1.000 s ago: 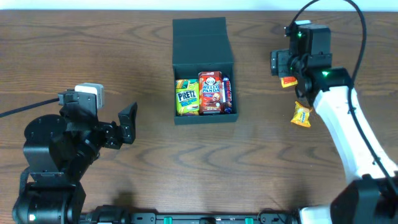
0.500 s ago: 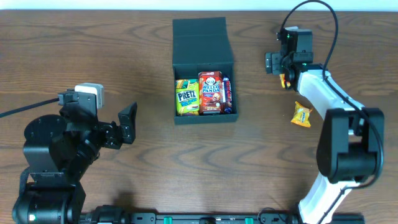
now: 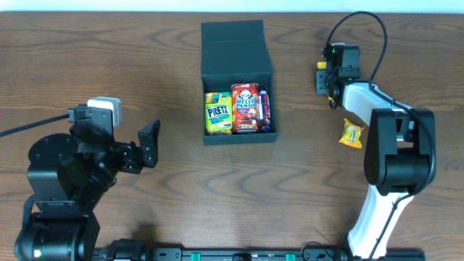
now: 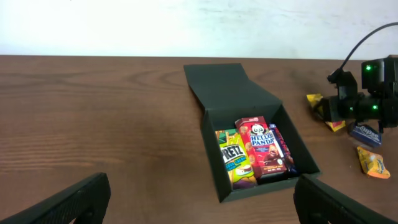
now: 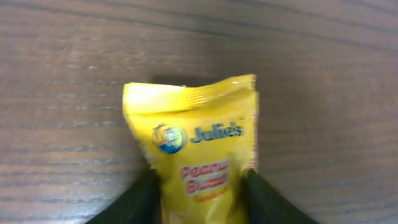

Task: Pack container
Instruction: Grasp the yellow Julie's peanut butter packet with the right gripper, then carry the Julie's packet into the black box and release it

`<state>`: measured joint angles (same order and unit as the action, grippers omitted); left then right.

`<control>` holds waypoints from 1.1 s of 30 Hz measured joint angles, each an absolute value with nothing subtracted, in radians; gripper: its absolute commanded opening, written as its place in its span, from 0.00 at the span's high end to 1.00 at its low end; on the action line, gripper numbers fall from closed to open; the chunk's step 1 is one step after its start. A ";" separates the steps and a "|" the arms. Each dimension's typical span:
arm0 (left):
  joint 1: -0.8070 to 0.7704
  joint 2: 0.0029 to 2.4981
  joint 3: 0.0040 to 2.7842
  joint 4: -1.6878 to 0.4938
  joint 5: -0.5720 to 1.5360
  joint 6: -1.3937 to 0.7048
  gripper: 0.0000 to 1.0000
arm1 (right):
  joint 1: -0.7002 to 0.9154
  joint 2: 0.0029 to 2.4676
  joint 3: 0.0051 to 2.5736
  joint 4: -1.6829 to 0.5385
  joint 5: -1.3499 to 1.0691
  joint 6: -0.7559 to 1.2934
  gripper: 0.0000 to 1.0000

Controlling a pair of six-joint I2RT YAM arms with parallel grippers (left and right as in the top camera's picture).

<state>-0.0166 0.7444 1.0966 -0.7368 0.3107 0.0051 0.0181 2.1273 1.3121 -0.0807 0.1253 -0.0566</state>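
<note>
Fingers (image 5: 134,202) of the right gripper (image 5: 202,200) press in on both lower sides of a yellow Julie's packet (image 5: 193,143). They are drawn partway together and seem to have a grip on it, though it lies flat on the table (image 5: 62,62) and does not look lifted yet.

The container (image 3: 235,47) sits at the far middle of the table with its lid flap thrown back. A green Pretz box (image 3: 217,116) and a red Hello Panda box (image 3: 245,107) stand side by side inside, with a slim blue item (image 3: 264,107) against the right wall. The right gripper is well apart from it, to its right. A second yellow packet (image 3: 351,134) lies loose nearer the robot. Far to the left, the left gripper (image 3: 148,141) hangs with its jaws spread wide and nothing between them.

Over the last second the right arm has folded up on itself, and its wrist has slid a little to the left and come down over the packet. The pick looks to be made, so a lift and a carry leftward to the container should follow. The container, its contents, the loose packet and the left arm have not moved
</note>
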 measured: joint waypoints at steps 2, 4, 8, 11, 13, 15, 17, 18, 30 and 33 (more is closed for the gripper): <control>-0.017 0.744 1.097 -0.737 0.311 0.005 0.05 | 0.016 2.127 1.312 -0.080 0.126 -0.047 0.74; -0.017 0.744 1.097 -0.737 0.311 0.005 0.05 | 0.015 2.127 1.312 -0.078 0.125 -0.039 0.80; -0.017 0.744 1.097 -0.737 0.311 0.005 0.05 | 0.015 2.127 1.316 -0.071 0.128 -0.034 0.89; -0.017 0.744 1.097 -0.737 0.311 0.005 0.05 | 0.015 2.127 1.320 -0.069 0.130 -0.026 0.93; -0.017 0.744 1.097 -0.737 0.311 0.005 0.05 | 0.015 2.126 1.323 -0.071 0.131 -0.009 0.94; -0.017 0.744 1.097 -0.737 0.311 0.005 0.05 | 0.016 2.124 1.323 -0.074 0.131 0.008 0.96; -0.017 0.744 1.097 -0.737 0.311 0.005 0.05 | 0.016 2.114 1.323 -0.085 0.125 0.021 0.98; -0.017 0.744 1.097 -0.737 0.311 0.005 0.05 | 0.016 2.108 1.323 -0.092 0.116 0.026 0.98; -0.017 0.744 1.097 -0.737 0.311 0.005 0.05 | 0.126 1.840 1.321 -0.106 -0.101 0.155 0.98; -0.017 0.744 1.097 -0.737 0.311 0.005 0.05 | 0.179 1.805 1.321 -0.100 -0.146 0.197 0.98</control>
